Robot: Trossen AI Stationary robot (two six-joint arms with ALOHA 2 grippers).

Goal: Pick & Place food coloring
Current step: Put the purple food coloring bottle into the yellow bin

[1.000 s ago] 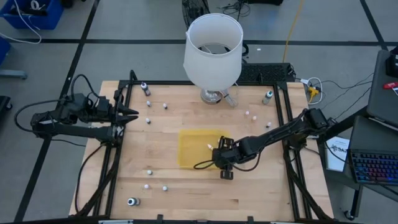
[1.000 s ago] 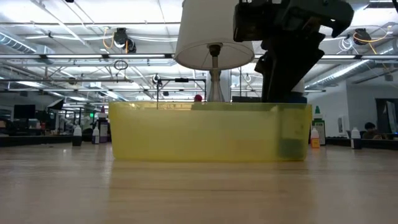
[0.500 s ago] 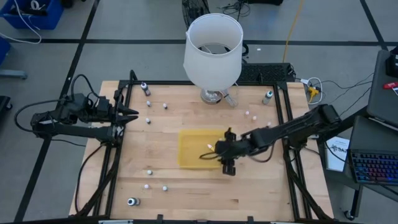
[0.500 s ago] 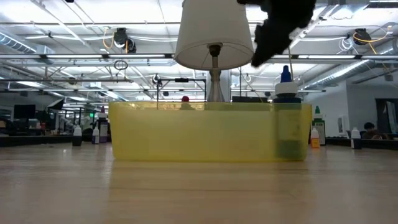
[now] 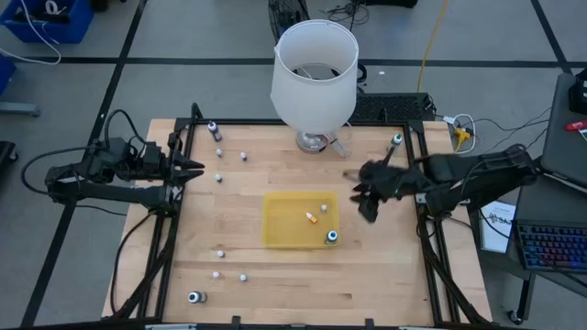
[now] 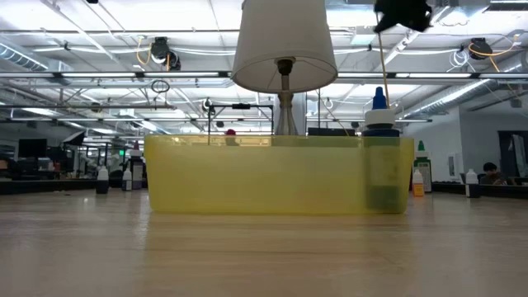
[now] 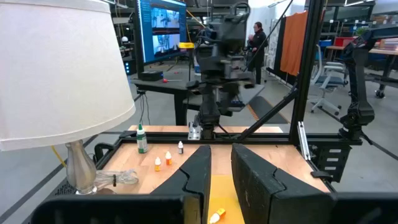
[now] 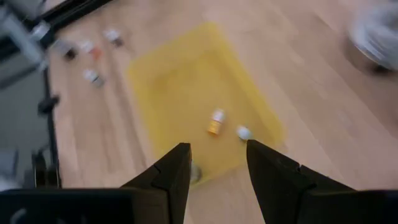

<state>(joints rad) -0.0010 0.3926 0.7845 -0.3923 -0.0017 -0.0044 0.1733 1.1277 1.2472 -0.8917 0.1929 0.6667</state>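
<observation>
A yellow tray (image 5: 292, 229) lies mid-table, also in the low view (image 6: 272, 177). A dark bottle with a white-teal top (image 5: 331, 237) stands upright in its near right corner; the low view shows its blue cap (image 6: 379, 106). A small orange bottle (image 5: 313, 217) lies on its side in the tray (image 8: 216, 122). My right gripper (image 5: 360, 191) hangs open above the table, just right of the tray (image 8: 217, 149). My left gripper (image 5: 199, 168) waits open at the table's left edge (image 7: 221, 152). Several more tiny bottles (image 5: 219, 178) stand scattered on the wood.
A lamp with a big white shade (image 5: 315, 64) stands at the far edge, its base (image 5: 316, 142) behind the tray. Loose bottles sit far left (image 5: 213, 126), near left (image 5: 194, 296) and far right (image 5: 396, 139). A dark frame borders the table's sides.
My right gripper was low over the tray's near right corner around the blue-capped bottle. It has let go, risen and drawn back toward the table's right and far side. The bottle stays standing upright in the tray.
</observation>
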